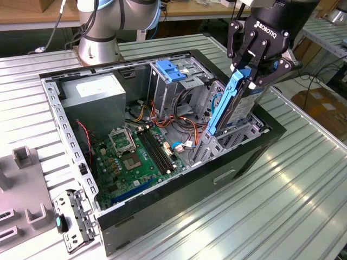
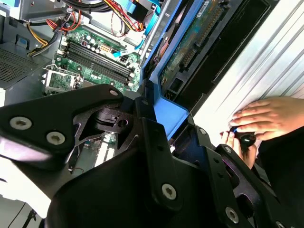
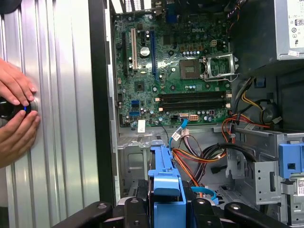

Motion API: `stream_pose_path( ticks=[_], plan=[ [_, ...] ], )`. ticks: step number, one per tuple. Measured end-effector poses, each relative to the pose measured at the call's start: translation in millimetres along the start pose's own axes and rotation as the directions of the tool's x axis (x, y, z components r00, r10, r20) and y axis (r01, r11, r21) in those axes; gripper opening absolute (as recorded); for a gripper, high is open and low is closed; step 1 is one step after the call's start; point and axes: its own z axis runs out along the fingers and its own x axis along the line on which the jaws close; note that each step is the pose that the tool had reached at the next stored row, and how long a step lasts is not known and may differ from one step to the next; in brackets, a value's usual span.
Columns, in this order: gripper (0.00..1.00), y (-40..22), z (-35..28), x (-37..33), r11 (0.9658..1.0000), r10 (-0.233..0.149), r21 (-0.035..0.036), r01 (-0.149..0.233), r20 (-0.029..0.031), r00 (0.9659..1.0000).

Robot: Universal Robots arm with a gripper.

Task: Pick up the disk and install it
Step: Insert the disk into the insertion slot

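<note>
On the ribbed metal table [image 1: 293, 206] lies an open computer case [image 1: 179, 197], its motherboard [image 1: 135, 157] bare to view and a blue caddy [image 1: 171, 69] sitting on the grey drive cage [image 1: 190, 86] at the far end. Over the case corner on the exterior view's right, the gripper [image 1: 255, 67] is clamped on the upper end of the disk [image 1: 238, 108], which hangs nearly upright, a little tilted, with its lower end down in the front bay [image 1: 238, 138]. A blue carrier bracket [image 1: 221, 108] frames the disk, and the second wrist view shows the disk's green circuit side [image 2: 199, 33] exposed. Beside the case a person's hand [image 2: 263, 116] rests on the table over a small black knob [image 2: 247, 140]. I judge the disk stiff and fairly heavy for its size, with smooth metal faces that could slip. The plastic bracket likely flexes, and the circuit side and connector look fragile, so a hold across the firm outer edges near one end, clear of the board, seems soundest.
</note>
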Motion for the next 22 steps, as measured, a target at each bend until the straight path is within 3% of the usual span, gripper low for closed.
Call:
stream_pose_path(
  ticks=[22],
  plan=[
    [0.38, 0.0, 1.0, -0.1, 1.0000, -0.009, 0.0017, 0.009, 0.0001, 1.0000]
  ],
)
